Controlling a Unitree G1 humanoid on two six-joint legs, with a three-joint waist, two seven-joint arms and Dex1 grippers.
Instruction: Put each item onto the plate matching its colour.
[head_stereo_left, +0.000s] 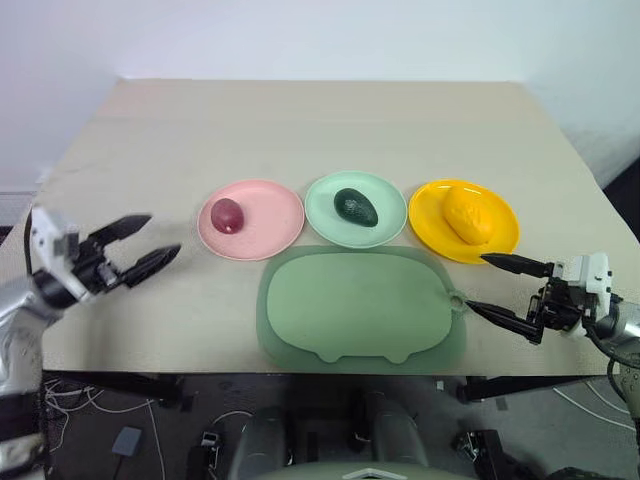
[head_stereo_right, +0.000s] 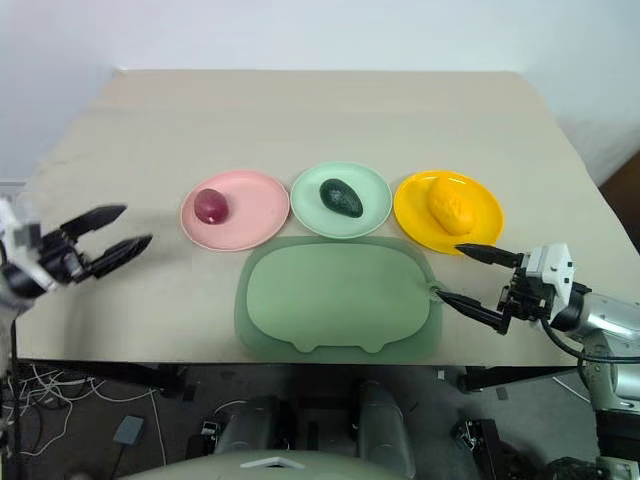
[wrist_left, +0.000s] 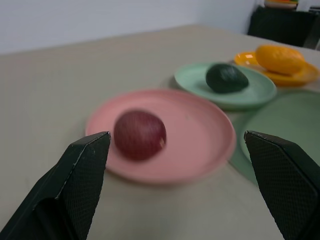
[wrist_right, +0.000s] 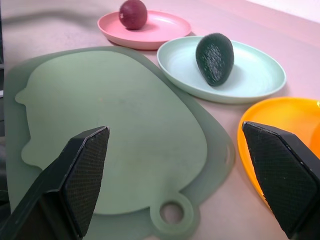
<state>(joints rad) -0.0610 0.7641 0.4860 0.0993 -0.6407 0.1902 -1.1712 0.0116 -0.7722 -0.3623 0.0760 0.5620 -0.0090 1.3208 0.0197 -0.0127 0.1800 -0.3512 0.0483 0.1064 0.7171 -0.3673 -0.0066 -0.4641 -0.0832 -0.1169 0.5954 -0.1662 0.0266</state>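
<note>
Three plates stand in a row on the table. The round dark red-purple fruit (head_stereo_left: 228, 215) lies on the pink plate (head_stereo_left: 265, 225). On the mint green plate (head_stereo_left: 330, 212) rests the dark green avocado (head_stereo_left: 356, 207). The yellow oval fruit (head_stereo_left: 467, 217) sits on the yellow-orange plate (head_stereo_left: 430, 218). My left gripper (head_stereo_left: 142, 245) hangs open to the left of the pink plate, apart from it, with nothing between its fingers. Near the table's front right edge, my right gripper (head_stereo_left: 495, 283) is open and empty, just in front of the yellow-orange plate.
A big pale green mat (head_stereo_left: 360, 305) with a hanging hole lies in front of the plates, near the table's front edge. Cables run over the floor below the table.
</note>
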